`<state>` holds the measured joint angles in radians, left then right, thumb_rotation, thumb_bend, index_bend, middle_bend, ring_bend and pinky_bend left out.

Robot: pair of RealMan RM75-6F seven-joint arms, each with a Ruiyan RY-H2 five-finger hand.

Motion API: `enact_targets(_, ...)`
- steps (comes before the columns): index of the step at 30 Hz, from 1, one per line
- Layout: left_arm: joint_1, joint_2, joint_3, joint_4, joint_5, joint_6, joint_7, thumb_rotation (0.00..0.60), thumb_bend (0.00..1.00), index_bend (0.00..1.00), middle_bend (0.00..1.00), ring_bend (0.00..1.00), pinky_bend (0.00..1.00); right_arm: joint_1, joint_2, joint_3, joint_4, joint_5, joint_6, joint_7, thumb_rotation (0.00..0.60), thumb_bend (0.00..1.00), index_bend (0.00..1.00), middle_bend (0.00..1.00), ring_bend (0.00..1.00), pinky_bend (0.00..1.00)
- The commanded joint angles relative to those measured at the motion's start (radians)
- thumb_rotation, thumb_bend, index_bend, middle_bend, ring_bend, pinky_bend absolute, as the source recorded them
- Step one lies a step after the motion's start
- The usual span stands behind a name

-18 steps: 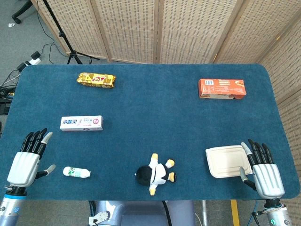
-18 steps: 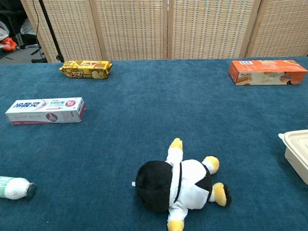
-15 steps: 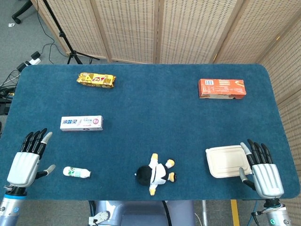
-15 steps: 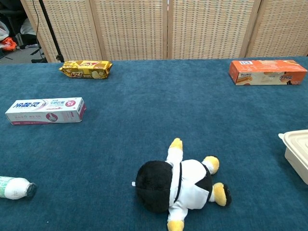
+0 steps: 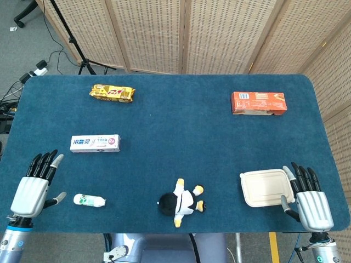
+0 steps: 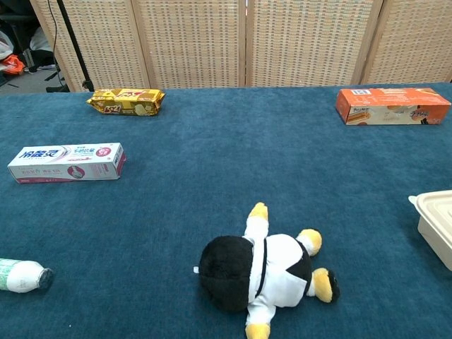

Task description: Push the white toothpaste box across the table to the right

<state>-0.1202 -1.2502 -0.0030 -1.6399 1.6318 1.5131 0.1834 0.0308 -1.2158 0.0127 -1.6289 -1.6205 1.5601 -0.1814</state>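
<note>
Blue worktop (image 5: pixel 181 120): white toothpaste box (image 5: pixel 95 143) lies ahead and right of the left hand (image 5: pixel 34 188), fingers spread, holding nothing.

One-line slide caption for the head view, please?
Both hands, left and right, open at the near edge; white toothpaste box untouched on the blue table.

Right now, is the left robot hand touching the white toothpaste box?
Apart. The head view shows the left robot hand near the table's front edge, with bare blue tabletop between its fingertips and the white toothpaste box.
</note>
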Motion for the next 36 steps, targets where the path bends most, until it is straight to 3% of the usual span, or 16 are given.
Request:
enact_targets(1,0.000,0.001,0.001,-0.002,0.001,0.002,-0.003,0.600,0.00,0.00,0.00,0.00,0.00,0.001,0.001,-0.003,0.001,-0.007,-0.002,-0.004,0.600,0.52,0.00,0.00,0.00,0.01)
enact_targets(14,-0.004,0.005,0.009,-0.015,0.010,-0.007,-0.002,0.600,0.00,0.00,0.00,0.00,0.00,-0.002,0.004,-0.009,-0.007,-0.011,-0.006,-0.015,0.600,0.52,0.00,0.00,0.00,0.01)
enact_targets(25,-0.056,0.092,-0.023,-0.142,-0.100,-0.125,-0.241,0.600,0.00,0.00,0.00,0.00,0.00,0.000,0.003,-0.004,-0.005,0.003,-0.016,-0.017,0.600,0.52,0.00,0.00,0.00,0.01)
enact_targets(28,-0.091,0.142,-0.042,-0.212,-0.188,-0.228,-0.390,0.600,0.00,0.00,0.00,0.00,0.00,0.000,0.002,-0.003,-0.005,0.005,-0.018,-0.024,0.600,0.52,0.00,0.00,0.00,0.01)
enact_targets(30,-0.135,0.211,-0.068,-0.276,-0.287,-0.366,-0.601,0.600,0.00,0.00,0.00,0.00,0.00,0.000,0.002,-0.003,-0.007,0.006,-0.018,-0.022,0.600,0.52,0.00,0.00,0.00,0.01)
enact_targets(33,-0.181,0.284,-0.101,-0.283,-0.351,-0.494,-0.778,0.600,0.00,0.00,0.00,0.00,0.00,-0.001,0.003,-0.001,-0.006,0.007,-0.017,-0.021,0.600,0.52,0.00,0.00,0.00,0.01)
enact_targets(36,-0.205,0.310,-0.128,-0.256,-0.391,-0.553,-0.869,0.600,0.00,0.00,0.00,0.00,0.00,0.000,0.004,-0.001,-0.006,0.010,-0.018,-0.017,0.600,0.52,0.00,0.00,0.00,0.01)
